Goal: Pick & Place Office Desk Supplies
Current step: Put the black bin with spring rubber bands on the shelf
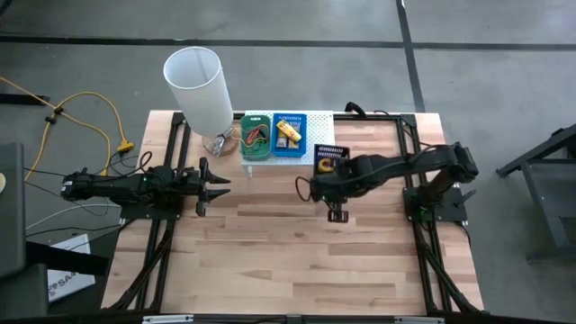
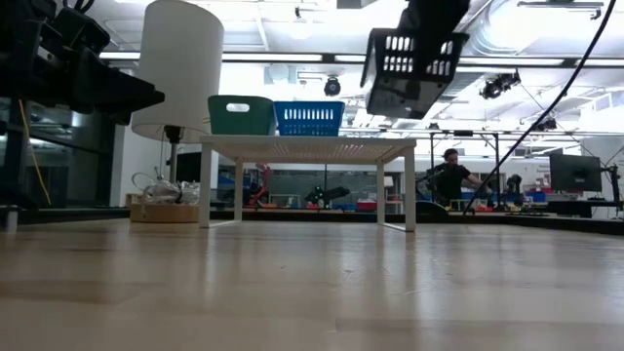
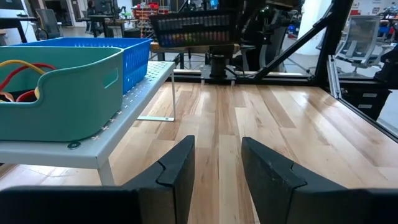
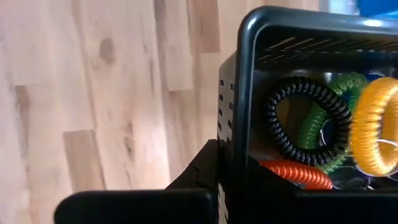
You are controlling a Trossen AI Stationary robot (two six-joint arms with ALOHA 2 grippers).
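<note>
Black tray (image 2: 413, 66) aloft, seemingly tilted, in right gripper (image 1: 326, 171).

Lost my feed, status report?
Right tool shut on black tray, lifted clear of table. Left tool open, empty, waiting. White shelf with green and blue trays ahead.

Grey concrete floor (image 1: 360, 22), bright ceiling lights (image 2: 292, 29), a person (image 2: 450, 177) at distant benches

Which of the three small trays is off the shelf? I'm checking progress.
The black slotted plastic tray: the right tool holds it in the air, while the green tray and blue tray sit on the white shelf.
</note>
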